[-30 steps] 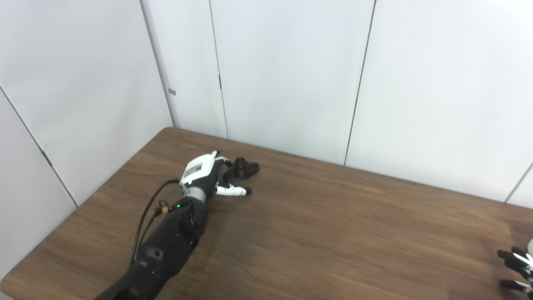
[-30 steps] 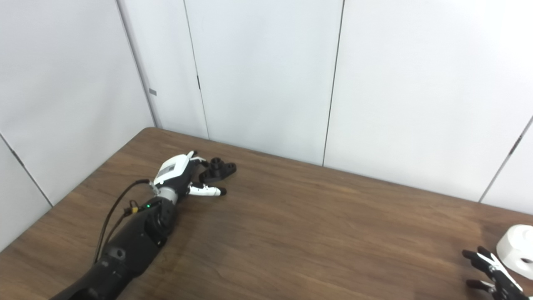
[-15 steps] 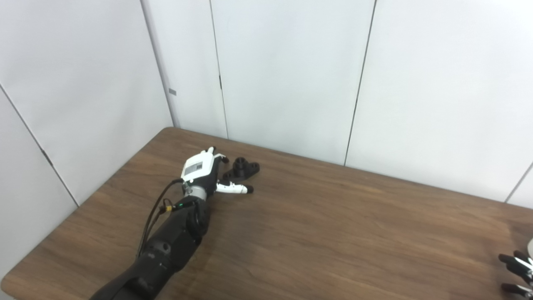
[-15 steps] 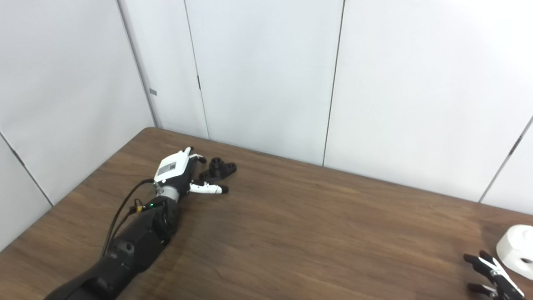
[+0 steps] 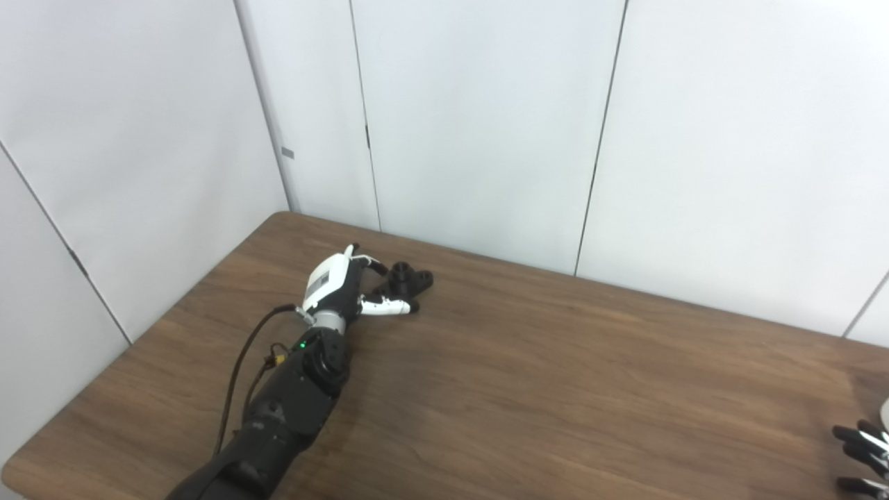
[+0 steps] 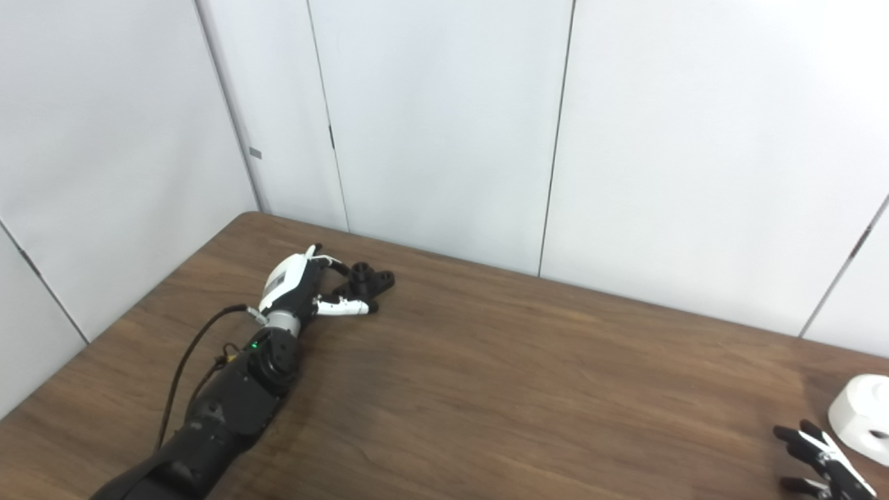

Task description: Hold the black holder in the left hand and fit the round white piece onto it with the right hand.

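Nearest, at the table [image 6: 528,389] front right corner: right hand [image 6: 819,462] spread and empty, round white piece [image 6: 861,415] just right of it. Far across the table (near its back left corner): left hand [image 5: 344,288] curling around, not yet gripping, black holder [image 5: 410,279], lying just right of it.

Both views look down from the robot's head, from well above and behind the near edge of the brown wood-grain table [image 5: 555,389], facing the white panelled wall [image 5: 486,125] that fills the upper half of each frame. The right eye view sits slightly to the right, so it takes in the round white plastic piece [image 6: 861,417] at lower right. They share nearly the whole tabletop.
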